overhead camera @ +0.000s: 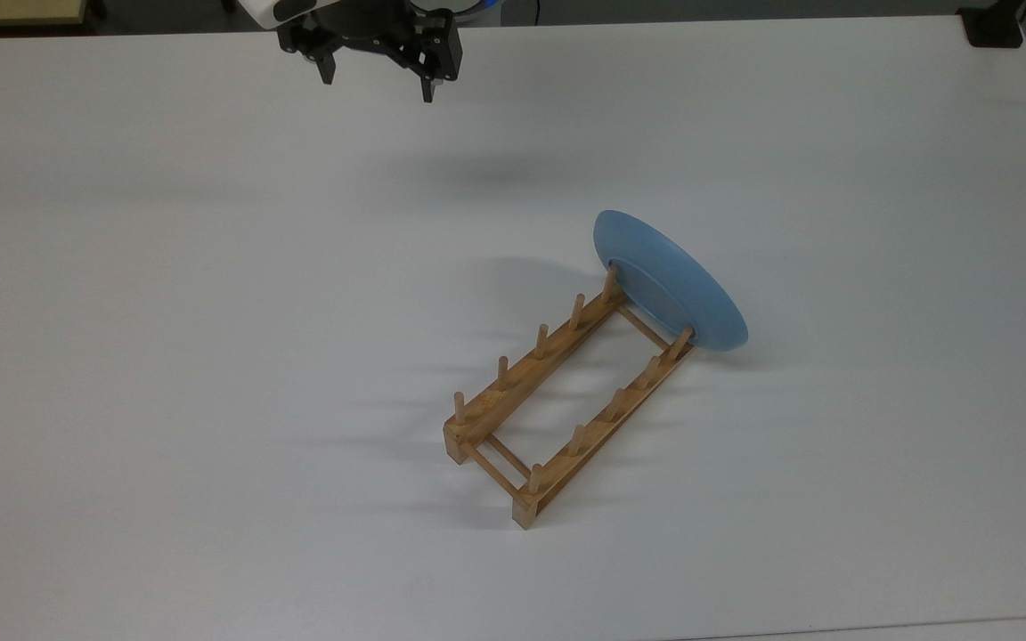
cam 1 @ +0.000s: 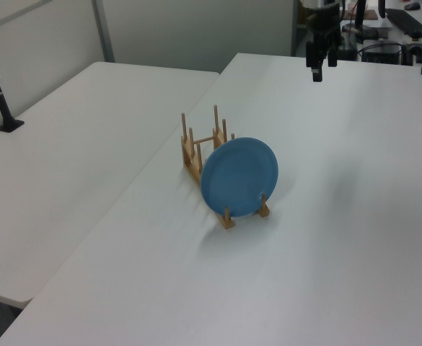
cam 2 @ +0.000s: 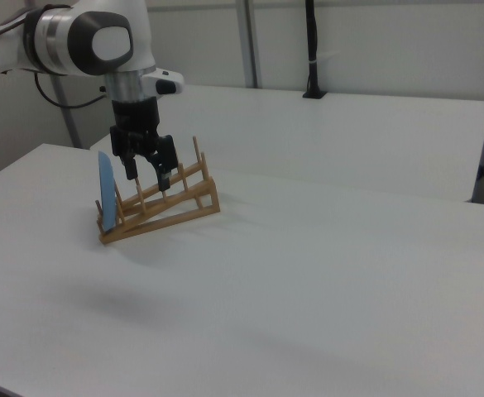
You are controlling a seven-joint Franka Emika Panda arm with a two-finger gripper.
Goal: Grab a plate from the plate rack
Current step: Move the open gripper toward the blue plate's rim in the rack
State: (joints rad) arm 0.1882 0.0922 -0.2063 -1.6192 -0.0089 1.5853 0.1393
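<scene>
The plate (overhead camera: 669,283), round and light blue, stands on edge at one end of the plate rack (overhead camera: 557,405), leaning against the last pair of pegs; in the top view this is the rack's upper-right end. The left view presents the plate's broad face (cam 1: 239,177), hiding much of the rack (cam 1: 207,150) behind it, whereas the right view shows the plate nearly edge-on (cam 2: 106,195) at the right view's left end of the rack (cam 2: 163,205). The top view alone reveals the rack's full plan: two parallel rails joined by thin crossbars, a row of short upright pegs on each. The rack rests on a white counter (overhead camera: 210,356). The gripper (overhead camera: 378,78) hangs above the counter, well apart from plate and rack, near the top view's upper edge; its jaws are spread, with nothing between them. In the left view the gripper (cam 1: 321,66) appears beyond the rack.
</scene>
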